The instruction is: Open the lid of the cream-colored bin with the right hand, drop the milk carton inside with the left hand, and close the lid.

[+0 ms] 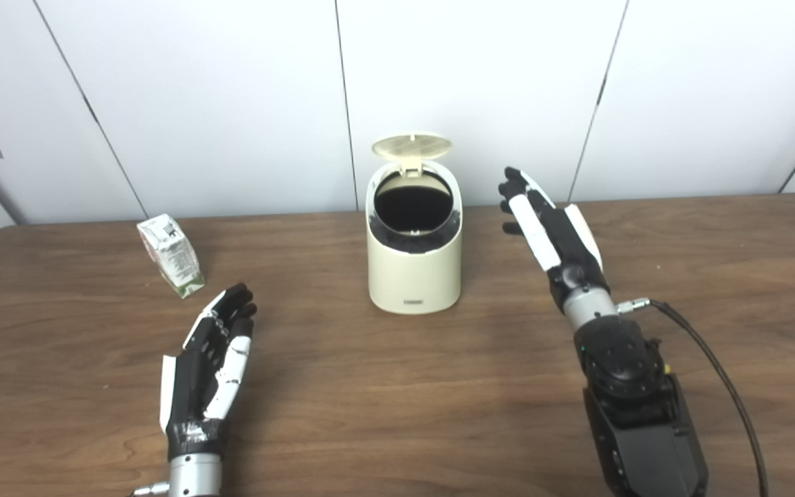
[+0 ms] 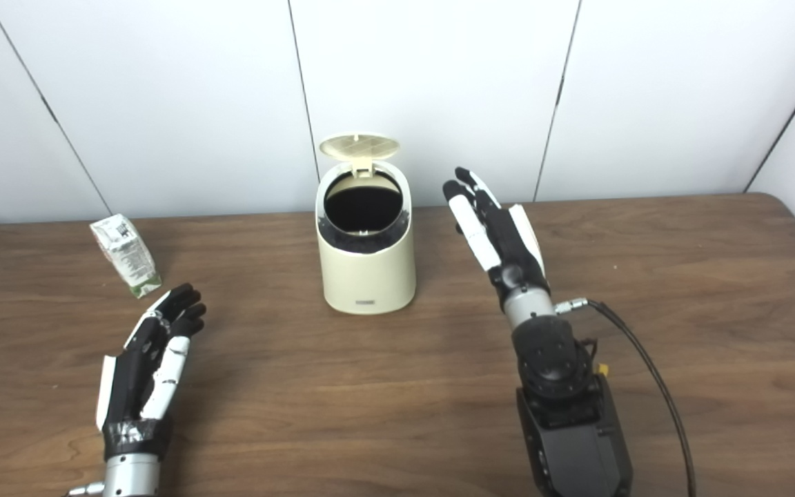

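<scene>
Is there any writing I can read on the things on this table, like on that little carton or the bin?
None of it is legible.
Milk carton: dark print and a green band on its side panel, too small and blurred to read.
Cream-colored bin: a small dark label low on its front, too small to read.
Left hand, right hand, and table: no writing visible.

No text can be read. Fine dark print is seen on the white and green side of the carton (image 1: 170, 255), but it is too small and blurred to be made out. A small dark mark is borne low on the front of the bin (image 1: 414, 301); its letters cannot be told.
</scene>
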Controlling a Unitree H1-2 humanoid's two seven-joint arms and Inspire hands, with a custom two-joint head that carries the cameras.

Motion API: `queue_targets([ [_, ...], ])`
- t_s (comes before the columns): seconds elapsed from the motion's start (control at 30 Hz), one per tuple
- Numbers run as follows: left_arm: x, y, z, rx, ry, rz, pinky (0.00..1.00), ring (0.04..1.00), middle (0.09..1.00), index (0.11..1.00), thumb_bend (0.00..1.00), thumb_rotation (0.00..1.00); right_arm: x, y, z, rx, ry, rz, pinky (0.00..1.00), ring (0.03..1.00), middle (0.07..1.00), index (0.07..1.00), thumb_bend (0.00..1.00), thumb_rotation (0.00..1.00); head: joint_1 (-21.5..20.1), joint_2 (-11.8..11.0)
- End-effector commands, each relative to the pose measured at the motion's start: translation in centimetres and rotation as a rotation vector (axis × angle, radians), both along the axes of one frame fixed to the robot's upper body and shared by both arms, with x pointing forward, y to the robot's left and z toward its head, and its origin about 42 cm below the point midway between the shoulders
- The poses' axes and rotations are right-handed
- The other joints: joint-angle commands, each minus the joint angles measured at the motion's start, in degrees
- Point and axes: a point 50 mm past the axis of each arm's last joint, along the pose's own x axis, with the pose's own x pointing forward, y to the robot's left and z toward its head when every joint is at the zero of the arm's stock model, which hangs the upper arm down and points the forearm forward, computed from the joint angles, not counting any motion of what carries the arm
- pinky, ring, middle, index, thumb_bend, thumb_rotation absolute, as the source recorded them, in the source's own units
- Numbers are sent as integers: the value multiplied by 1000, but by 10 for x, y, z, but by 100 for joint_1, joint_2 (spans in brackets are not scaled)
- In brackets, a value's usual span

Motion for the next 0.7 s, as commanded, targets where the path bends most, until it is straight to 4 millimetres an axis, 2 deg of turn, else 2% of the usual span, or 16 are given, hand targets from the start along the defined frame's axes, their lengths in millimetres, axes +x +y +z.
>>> queue_targets([
  [0.0, -9, -1, -24, -12, 73, -3, 825, 816, 831, 848, 419, 551, -5, 2, 20, 61, -71, 17, 843, 909, 915, 925, 604, 1000, -8, 8],
  [0.1, -9, 0, -22, -2, 81, -1, 831, 817, 831, 849, 425, 540, -20, -1, 13, 167, -40, 23, 885, 927, 926, 927, 620, 989, 22, 14],
  [0.23, -8, 3, -19, 28, 78, 10, 844, 820, 829, 847, 446, 523, -36, -6, 5, 229, -31, 38, 890, 937, 944, 927, 634, 999, 221, 79],
  [0.37, -7, 5, -9, 61, 72, 36, 767, 806, 827, 850, 437, 458, -46, -18, -3, 255, -46, 32, 903, 944, 947, 940, 682, 1000, 459, 96],
  [0.53, -4, 14, 16, 148, 44, 96, 775, 829, 845, 861, 472, 407, -53, -38, -17, 237, -68, 15, 921, 946, 949, 941, 645, 1000, 654, 113],
  [0.63, -3, 21, 34, 213, 42, 127, 802, 837, 844, 859, 536, 351, -58, -48, -25, 239, -70, 15, 925, 947, 943, 936, 642, 988, 891, 122],
  [0.67, -3, 23, 42, 228, 41, 142, 802, 835, 843, 859, 547, 342, -61, -51, -27, 236, -70, 17, 924, 946, 941, 934, 641, 985, 1082, 134],
])
